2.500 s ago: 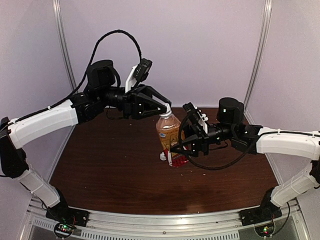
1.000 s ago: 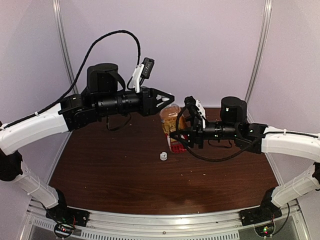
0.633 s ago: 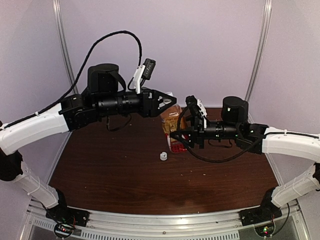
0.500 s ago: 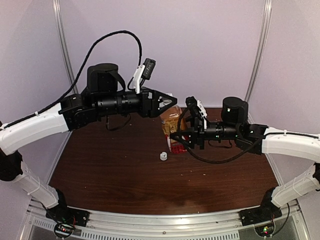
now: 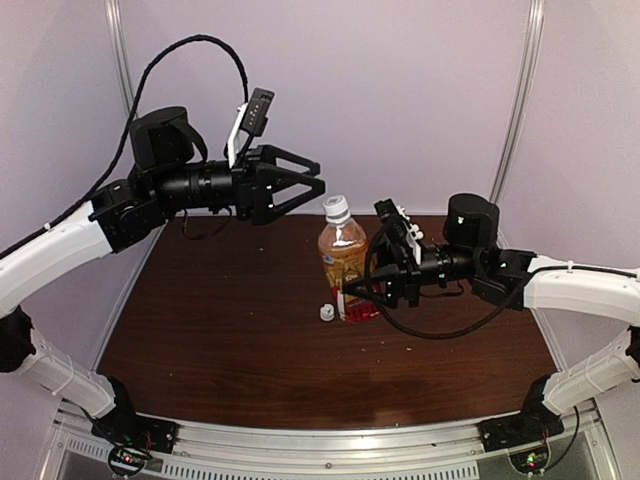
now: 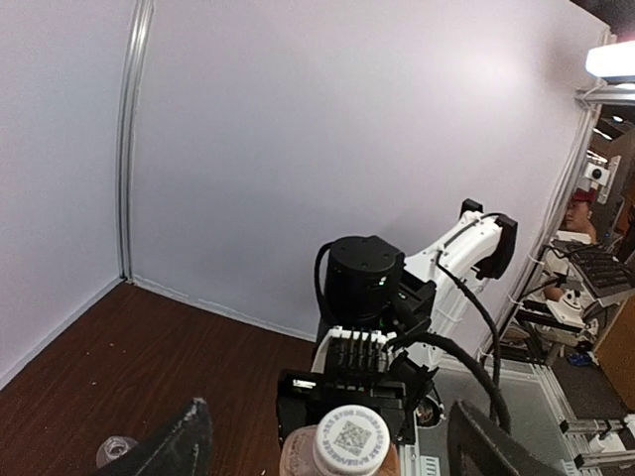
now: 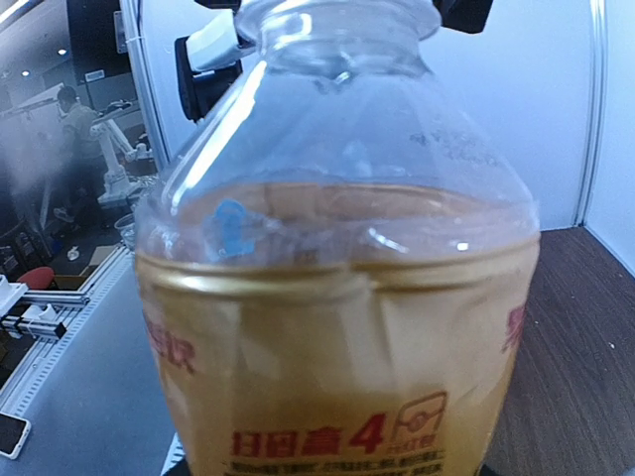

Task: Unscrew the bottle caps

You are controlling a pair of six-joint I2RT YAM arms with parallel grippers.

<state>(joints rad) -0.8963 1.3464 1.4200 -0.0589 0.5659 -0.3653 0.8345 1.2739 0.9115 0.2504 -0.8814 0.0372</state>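
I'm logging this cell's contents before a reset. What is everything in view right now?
Bottle: one, amber liquid with red label, held above the table by the right gripper.
Cap on bottle: one, white, on its neck.
Loose cap: one, white, on the table.
Small pale object: one, on the table, too cut off to identify.
Table: one, dark brown.
Left gripper: one, black, open, raised beside the bottle's cap.
Right gripper: one, black, shut on the bottle's lower body.

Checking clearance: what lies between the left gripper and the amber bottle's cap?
Nothing: the top external view shows an empty gap between the left gripper and the cap.
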